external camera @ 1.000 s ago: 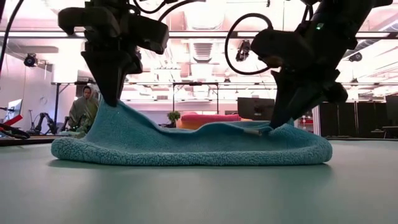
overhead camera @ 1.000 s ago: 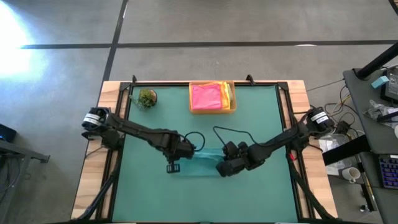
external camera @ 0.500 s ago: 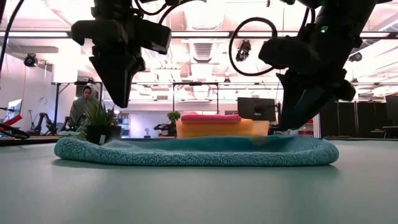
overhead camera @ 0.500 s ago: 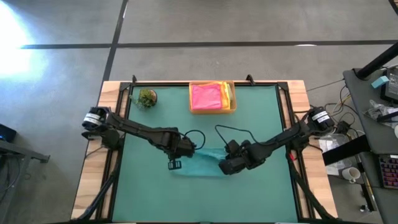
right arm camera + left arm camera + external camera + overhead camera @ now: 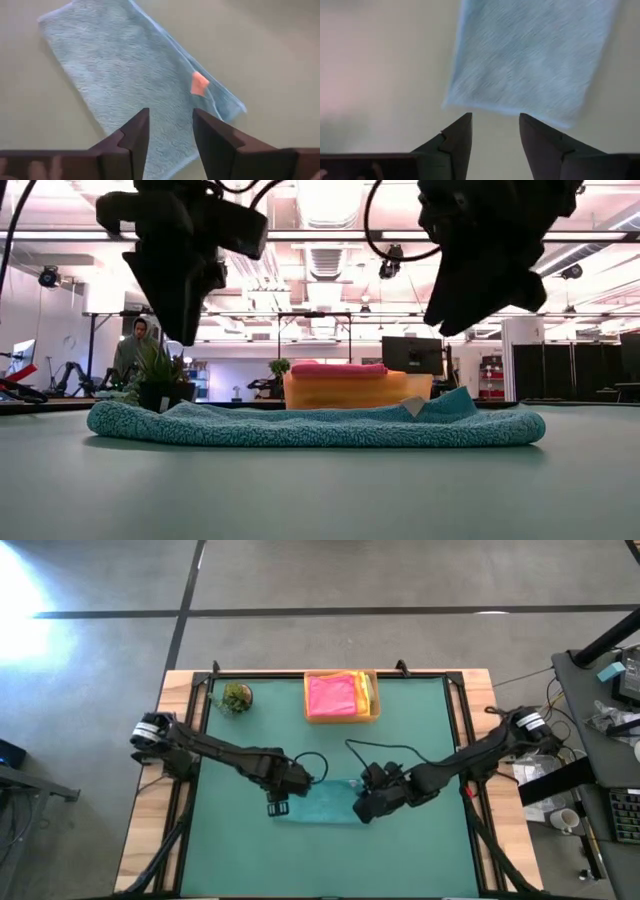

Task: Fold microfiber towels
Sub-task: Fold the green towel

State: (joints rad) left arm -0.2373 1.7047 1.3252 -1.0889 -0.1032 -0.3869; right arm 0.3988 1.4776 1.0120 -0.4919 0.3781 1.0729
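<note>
The folded teal towel lies flat mid-table. The left gripper and right gripper hang open above it, holding nothing. Its raised corner could flop open.

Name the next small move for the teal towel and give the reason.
Probably regrip a short end for another fold: the teal towel lies flat as a long folded strip, and both the left gripper and right gripper hover open above it.

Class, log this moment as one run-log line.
teal towel: folded, flat on table | left gripper: open, above it | right gripper: open, above it
</note>
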